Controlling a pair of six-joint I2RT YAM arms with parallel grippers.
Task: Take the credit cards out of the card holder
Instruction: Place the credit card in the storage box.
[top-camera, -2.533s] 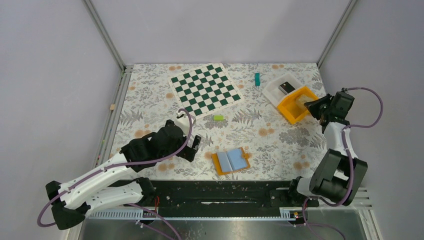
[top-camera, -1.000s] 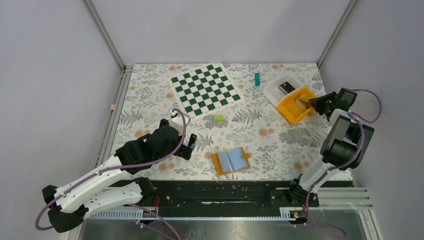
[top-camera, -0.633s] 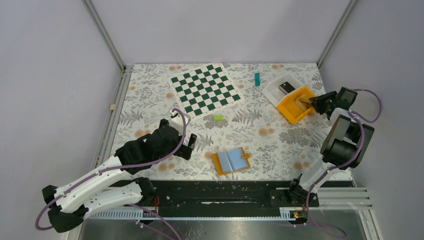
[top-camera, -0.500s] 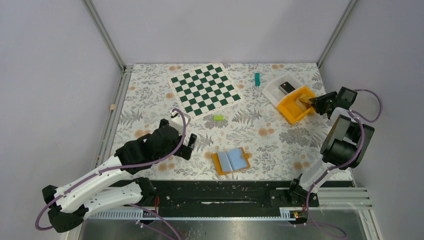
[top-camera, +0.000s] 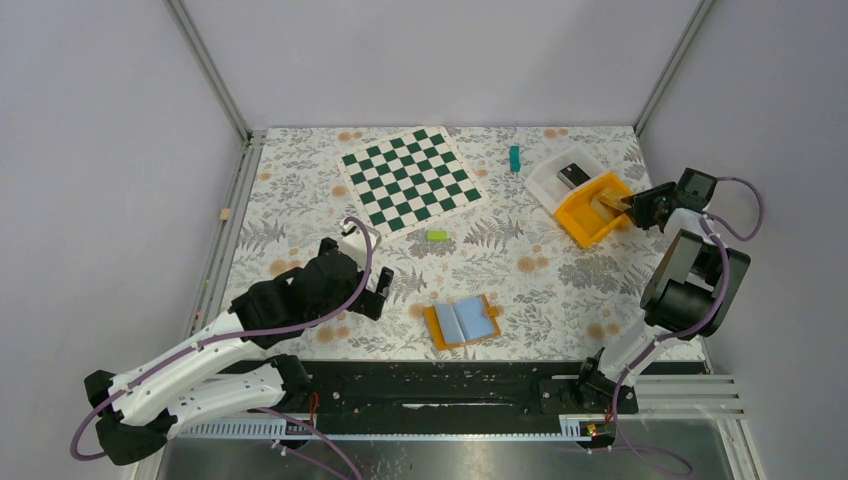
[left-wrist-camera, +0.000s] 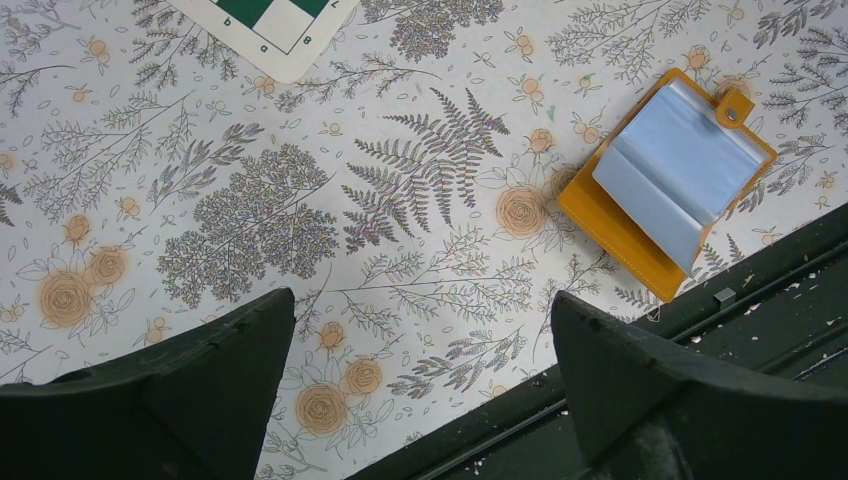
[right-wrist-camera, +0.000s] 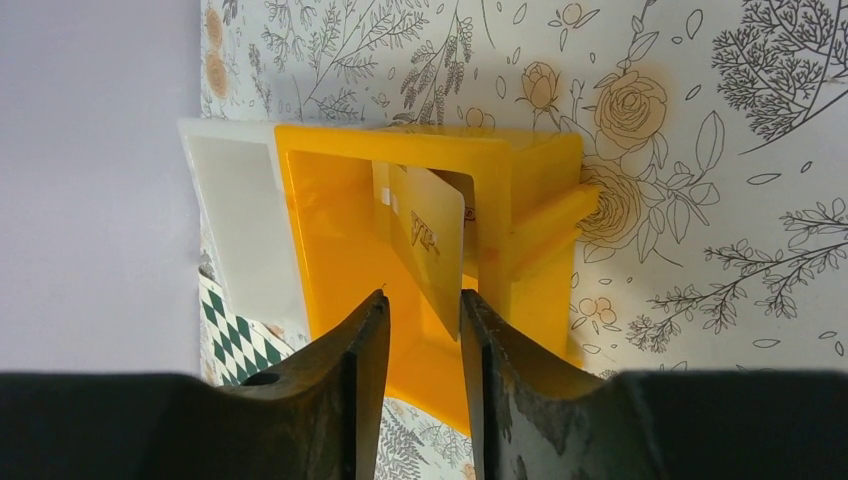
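Left claw (left-wrist-camera: 420, 310) spread wide, empty, above floral table (left-wrist-camera: 250, 200); open card holder (left-wrist-camera: 610, 225) ahead-right. Right claw (right-wrist-camera: 423, 310) nearly closed at card (right-wrist-camera: 430, 240) in orange bin (right-wrist-camera: 340, 220); grip unconfirmed. Plain grey walls (top-camera: 420, 60) beyond.

Tablecloth (top-camera: 300, 200): white, printed with grey-green ferns and foliage and pale orange roses. Chessboard mat (top-camera: 410, 178): dark green and white checks with a white border; the two small blocks are teal (top-camera: 514, 158) and lime green (top-camera: 436, 235). Card holder (top-camera: 431, 326): orange, showing light-blue sleeve pages (top-camera: 465, 318); bin (top-camera: 590, 215): a yellower orange, containing a cream card (right-wrist-camera: 430, 235) with a gold mark; tray (top-camera: 545, 180): white; left arm (top-camera: 190, 365): white shells with black joints; right arm (top-camera: 690, 280): mostly black.
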